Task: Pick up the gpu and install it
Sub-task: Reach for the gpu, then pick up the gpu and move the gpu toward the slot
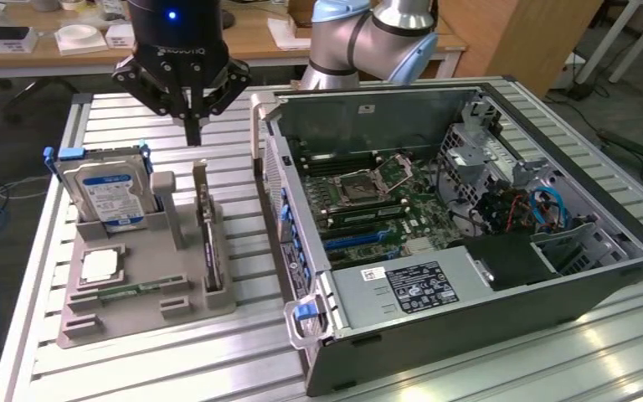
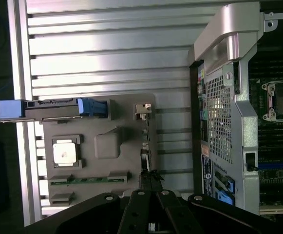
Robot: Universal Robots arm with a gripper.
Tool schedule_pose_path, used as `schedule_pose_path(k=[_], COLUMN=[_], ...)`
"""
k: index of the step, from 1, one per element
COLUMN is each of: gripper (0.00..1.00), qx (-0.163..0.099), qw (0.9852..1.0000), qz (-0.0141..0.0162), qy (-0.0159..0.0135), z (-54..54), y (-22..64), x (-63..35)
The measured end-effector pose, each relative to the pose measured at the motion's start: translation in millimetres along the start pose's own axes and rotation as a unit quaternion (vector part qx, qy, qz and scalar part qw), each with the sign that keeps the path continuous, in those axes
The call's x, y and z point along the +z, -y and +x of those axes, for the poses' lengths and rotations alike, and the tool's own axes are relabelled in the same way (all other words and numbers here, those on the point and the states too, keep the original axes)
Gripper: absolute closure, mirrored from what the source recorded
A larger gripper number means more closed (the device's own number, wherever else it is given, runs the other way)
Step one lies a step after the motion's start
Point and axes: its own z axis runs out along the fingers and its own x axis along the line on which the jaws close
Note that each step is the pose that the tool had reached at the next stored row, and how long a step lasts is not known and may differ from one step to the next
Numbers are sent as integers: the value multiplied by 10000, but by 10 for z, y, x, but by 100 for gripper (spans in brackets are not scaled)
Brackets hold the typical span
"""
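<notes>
The black gripper (image 1: pixel 193 134) hung pinched shut above the thin dark gpu card (image 1: pixel 203 228). It stood edgewise at the grey plastic holder's (image 1: pixel 131 314) three o'clock.

Diffuse overhead room light, moderately bright, with no hard shadows. Exterior view: pale glare patches lie on the slatted metal table (image 1: pixel 612 352), a soft shadow edges the grey holder (image 1: pixel 143 293), and the inside of the computer case (image 1: pixel 411 105) is dim. A small blue lamp glows above the black gripper (image 1: pixel 193 136). Wrist view: the slats wash out into white bands, and the gripper is an underexposed silhouette.
</notes>
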Motion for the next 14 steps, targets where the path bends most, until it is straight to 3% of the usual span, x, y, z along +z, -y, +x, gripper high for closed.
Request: schedule_pose_path(k=[14], gripper=[89], qx=[0], qw=[10000], qz=[0], qy=[0], z=[1], y=[0], x=[0])
